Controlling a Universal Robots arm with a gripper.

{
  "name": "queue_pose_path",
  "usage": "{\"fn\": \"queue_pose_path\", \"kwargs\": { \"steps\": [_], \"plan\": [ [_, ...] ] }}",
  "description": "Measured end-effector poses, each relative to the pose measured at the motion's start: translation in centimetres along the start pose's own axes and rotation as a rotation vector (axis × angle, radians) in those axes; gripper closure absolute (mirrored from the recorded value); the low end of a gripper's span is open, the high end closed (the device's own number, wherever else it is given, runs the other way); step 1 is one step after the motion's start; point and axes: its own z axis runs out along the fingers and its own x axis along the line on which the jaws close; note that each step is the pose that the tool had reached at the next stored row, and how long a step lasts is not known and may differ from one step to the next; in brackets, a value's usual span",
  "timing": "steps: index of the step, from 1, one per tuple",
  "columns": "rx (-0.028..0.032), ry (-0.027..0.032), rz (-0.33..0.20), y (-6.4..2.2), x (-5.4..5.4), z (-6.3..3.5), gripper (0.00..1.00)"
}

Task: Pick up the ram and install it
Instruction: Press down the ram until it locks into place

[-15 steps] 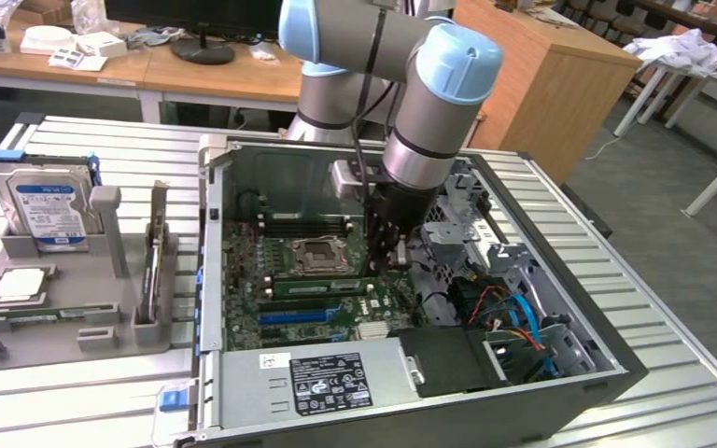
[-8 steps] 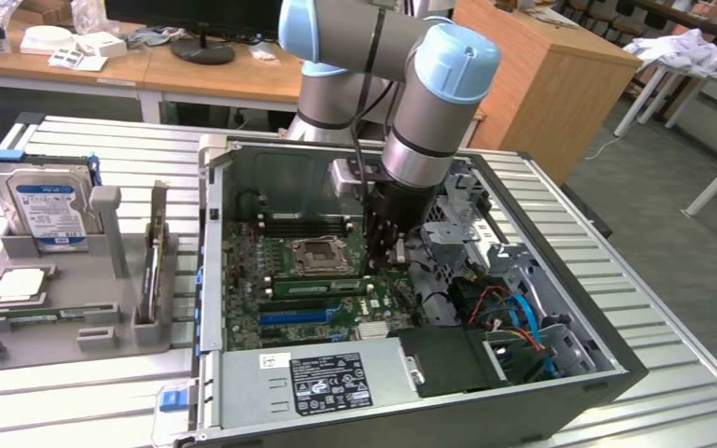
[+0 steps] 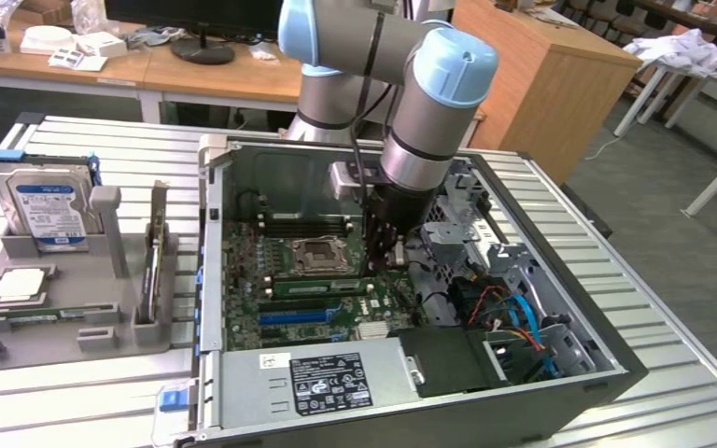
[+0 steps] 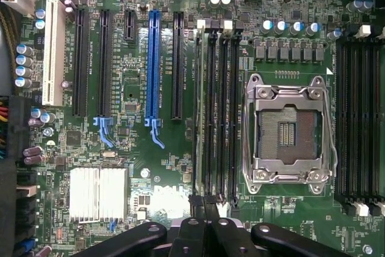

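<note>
i see my gripper down inside the open computer case, fingers closed together, right above the ram seated on edge in a memory slot (beside the cpu socket).

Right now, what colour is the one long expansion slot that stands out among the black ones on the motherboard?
Blue. The blue expansion slot shows best in the wrist view, standing between black slots.

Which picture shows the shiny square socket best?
The wrist view: it looks straight down on the socket, whole frame clear. The exterior view shows it small and slanted, beside the arm.
</note>
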Motion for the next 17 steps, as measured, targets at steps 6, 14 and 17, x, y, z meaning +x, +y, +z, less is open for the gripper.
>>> {"fn": "queue_pose_path", "kwargs": {
  "steps": [6, 14, 17],
  "plan": [
    [0.0002, -0.001, 0.0, -0.01, -0.01, 0.2, 0.89],
    [0.0002, -0.0015, 0.0, -0.02, 0.0, 0.48, 0.89],
    [0.0, -0.0015, 0.0, -0.02, 0.01, 0.57, 0.89]
  ]
}}
